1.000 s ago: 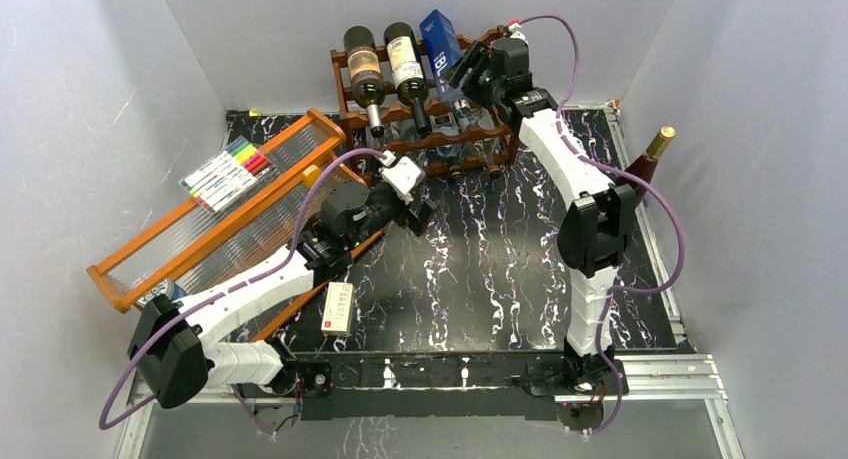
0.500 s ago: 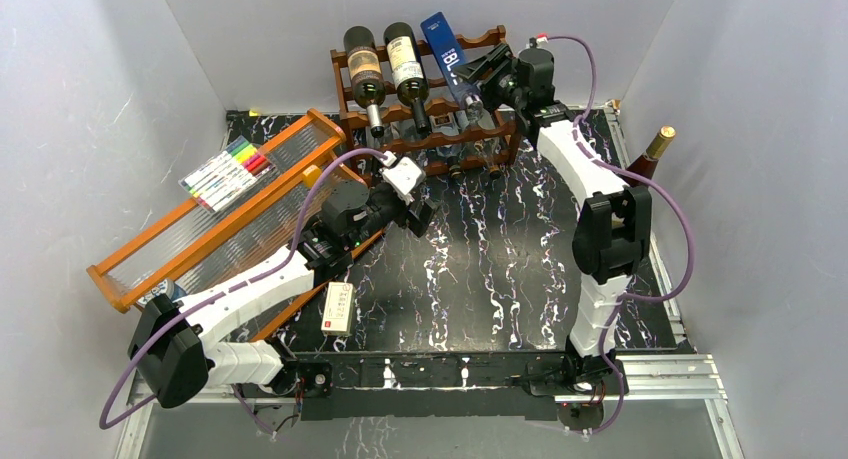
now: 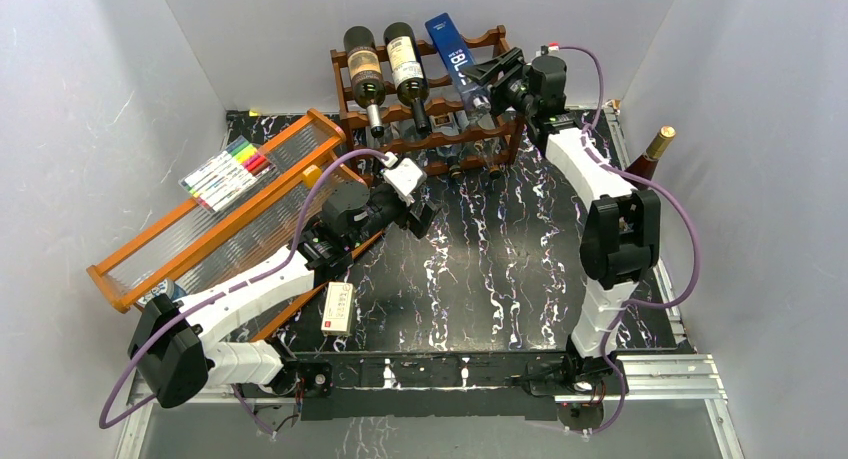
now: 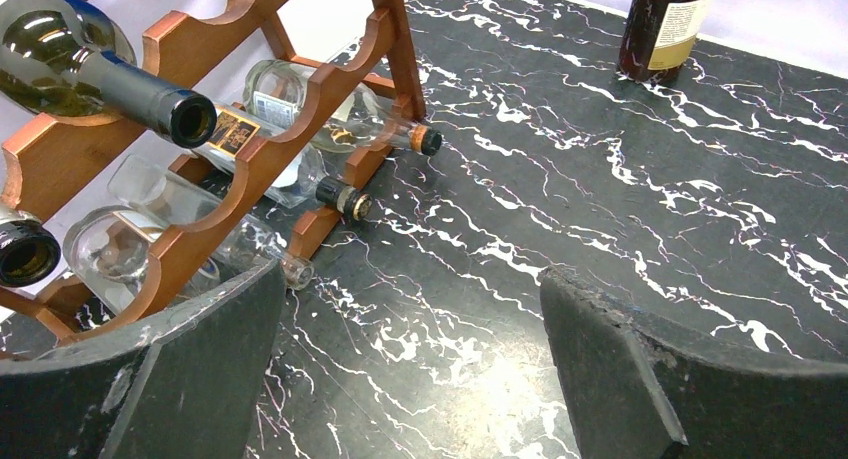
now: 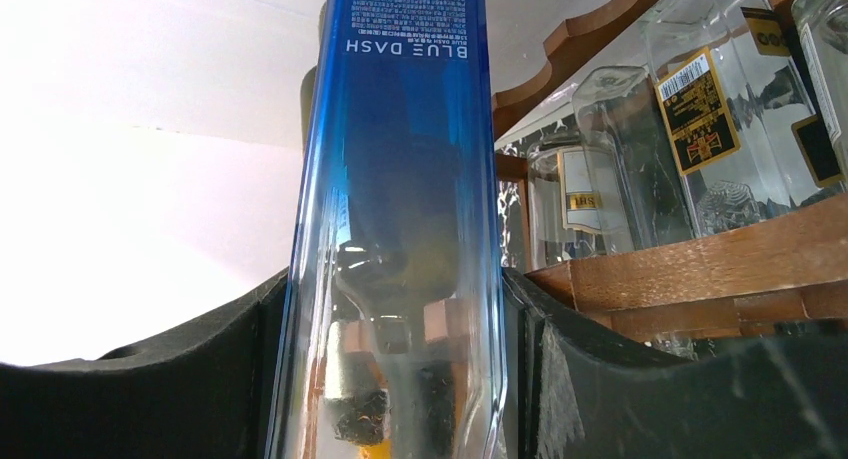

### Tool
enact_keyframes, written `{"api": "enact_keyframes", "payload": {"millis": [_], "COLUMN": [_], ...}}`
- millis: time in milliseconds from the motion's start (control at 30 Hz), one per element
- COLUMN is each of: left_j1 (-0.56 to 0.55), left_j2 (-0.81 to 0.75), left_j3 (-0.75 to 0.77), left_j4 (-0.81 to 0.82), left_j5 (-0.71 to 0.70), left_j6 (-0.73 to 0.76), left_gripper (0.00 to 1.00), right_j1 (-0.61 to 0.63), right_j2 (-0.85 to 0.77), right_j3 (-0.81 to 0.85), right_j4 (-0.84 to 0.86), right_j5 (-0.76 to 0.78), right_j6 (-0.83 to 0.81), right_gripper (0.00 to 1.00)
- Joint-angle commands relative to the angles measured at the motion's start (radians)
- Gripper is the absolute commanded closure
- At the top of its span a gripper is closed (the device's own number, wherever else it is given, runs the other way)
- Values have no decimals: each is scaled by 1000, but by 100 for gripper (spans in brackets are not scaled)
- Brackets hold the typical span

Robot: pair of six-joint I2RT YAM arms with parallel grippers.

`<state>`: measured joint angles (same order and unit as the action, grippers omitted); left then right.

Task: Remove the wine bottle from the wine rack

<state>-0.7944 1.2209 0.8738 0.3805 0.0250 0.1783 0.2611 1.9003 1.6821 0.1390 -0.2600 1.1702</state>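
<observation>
**Q:** Which step does the figure show?

**A:** The grasp. The right claw (image 5: pixel 395 379) is closed around the blue bottle (image 3: pixel 448 44), with a pad pressed against each side near its neck end. The bottle lies tilted on the top tier of the rack (image 4: pixel 260 164), beside two dark bottles (image 3: pixel 385 59). Whether it has lifted clear of the rail cannot be told.

**Q:** And the left claw (image 4: pixel 410 379)?

**A:** Its jaws are apart and hold nothing. It hovers over the worktop (image 3: pixel 480 259) just in front of the rack's lower tiers.

**Q:** What does the next move call for?

**A:** Probably a lift up and out of the scalloped cradle, then a pull towards the arms. The grip must be firm, since smooth glass can slip, and the path must avoid the neighbouring bottles and the rail.
</observation>
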Motion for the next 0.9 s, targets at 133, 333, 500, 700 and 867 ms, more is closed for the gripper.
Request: {"api": "enact_keyframes", "payload": {"millis": [133,333,500,700,867], "left_j1": [-3,-4,-10,-27,-29], "left_j2": [3,17,19,32,33], "left_j3": [24,28,30,39,46], "left_j4": [18,17,14,-4,-9], "left_j5": [29,39,41,32,23], "left_j6": [-15,-23,-24,-16,-18], "left_gripper": [2,2,2,2,2], "right_j1": [-57,-103,-171,-303,-399], "right_j2": [-151,-235,-360,-544,-669], "right_j3": [-5,-26,-141,-276,-327], "right_j4": [358,370,348,234,23], "right_j5": [-45,-100,-191,-369,-563], "right_j6": [52,75,80,67,2], "right_gripper": [81,82,82,82,82]}}
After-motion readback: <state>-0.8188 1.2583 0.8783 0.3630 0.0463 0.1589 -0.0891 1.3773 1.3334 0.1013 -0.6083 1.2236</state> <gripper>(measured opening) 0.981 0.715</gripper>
